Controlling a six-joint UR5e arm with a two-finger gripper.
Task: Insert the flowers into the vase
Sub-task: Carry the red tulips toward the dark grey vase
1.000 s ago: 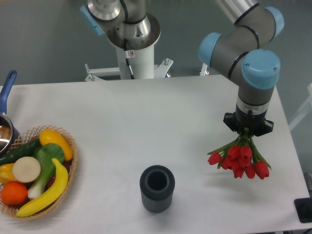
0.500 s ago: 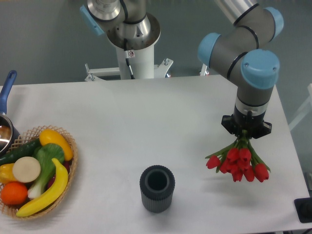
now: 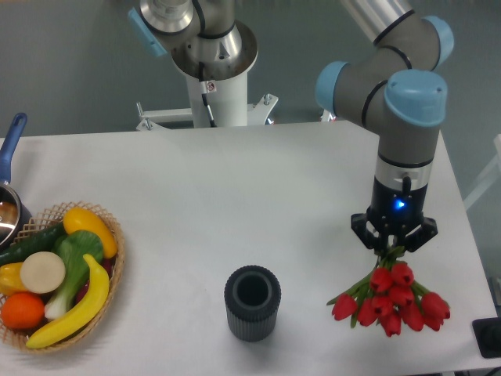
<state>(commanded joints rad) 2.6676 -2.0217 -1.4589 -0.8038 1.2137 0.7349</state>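
The flowers, a bunch of red tulips with green stems, hang bud-down at the right side of the table, low over its surface. My gripper points down at a slant and is shut on the stems just above the buds. The vase, a short dark grey ribbed cylinder, stands upright near the table's front edge, well to the left of the flowers, its round mouth facing up.
A wicker basket of toy fruit and vegetables sits at the front left. Behind it a pot with a blue handle pokes in at the left edge. A second robot's white base stands behind the table.
The gripper has moved up and toward the front of the table with the flowers, bringing the buds farther from the surface. The vase and basket have stayed put.
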